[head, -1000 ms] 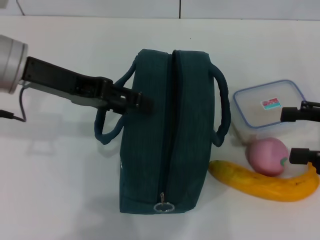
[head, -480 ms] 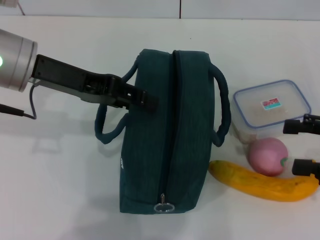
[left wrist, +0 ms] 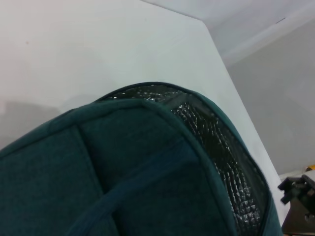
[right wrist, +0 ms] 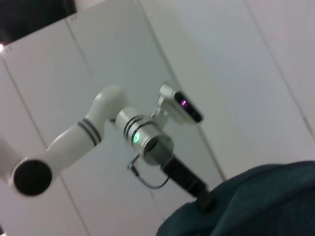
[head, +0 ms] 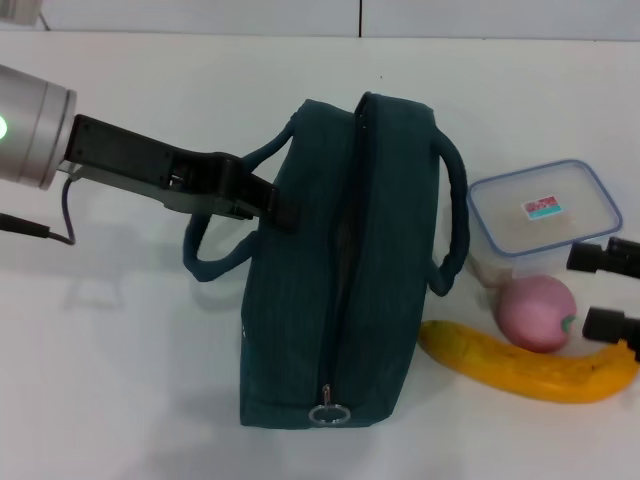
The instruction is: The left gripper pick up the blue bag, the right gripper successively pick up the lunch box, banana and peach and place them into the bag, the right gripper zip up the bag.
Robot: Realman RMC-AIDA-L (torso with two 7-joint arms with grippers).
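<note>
- Step in hand, I judge: the left gripper (head: 278, 205) taking hold of the bag (head: 340, 270); nothing is packed yet.
- The left arm reaches in slanting downward, well above the table, its tip against the bag's near flank by the handle (head: 215, 262); whether its fingers are spread or pinching cloth, I cannot tell.
- The bag's mouth gapes slightly, showing silver lining (left wrist: 216, 147).
- The right gripper (head: 608, 290) waits with fingers spread; box (head: 540, 215), peach (head: 537, 313) and banana (head: 525, 365) lie just beside it.
- Next: lift the bag's side, widen the mouth, then fetch the box.
</note>
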